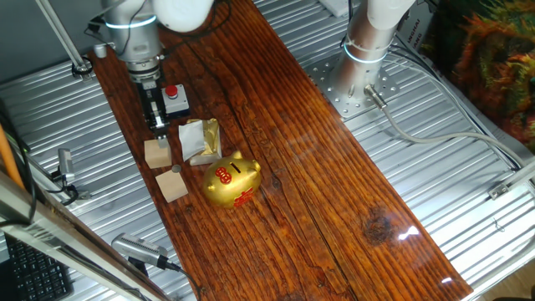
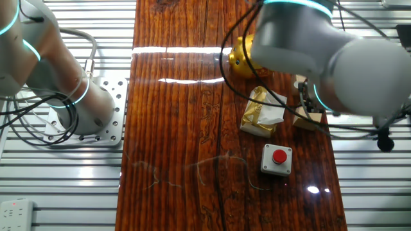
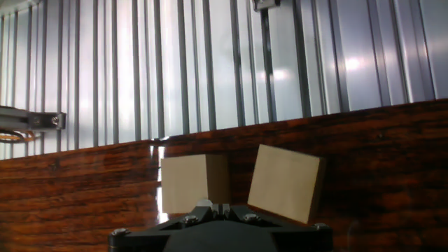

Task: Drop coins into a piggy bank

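Observation:
The gold piggy bank (image 1: pixel 232 180) with red markings lies on the wooden board, slot facing up; in the other fixed view the piggy bank (image 2: pixel 239 54) is partly behind the arm. My gripper (image 1: pixel 159 127) hangs just above the farther of two tan wooden cubes (image 1: pixel 157 153). Seen from the hand, the gripper (image 3: pixel 222 207) has its fingers pressed together, with a small pale round coin (image 3: pixel 204 203) showing beyond the tips. Both cubes (image 3: pixel 192 183) (image 3: pixel 285 183) lie just beyond it.
A white-and-gold foil wrapper (image 1: pixel 201 140) lies between the cubes and the pig. A red button box (image 1: pixel 174 99) stands behind the gripper. A second arm's base (image 1: pixel 368 46) is bolted beside the board, whose left edge (image 1: pixel 134 159) runs close to the cubes.

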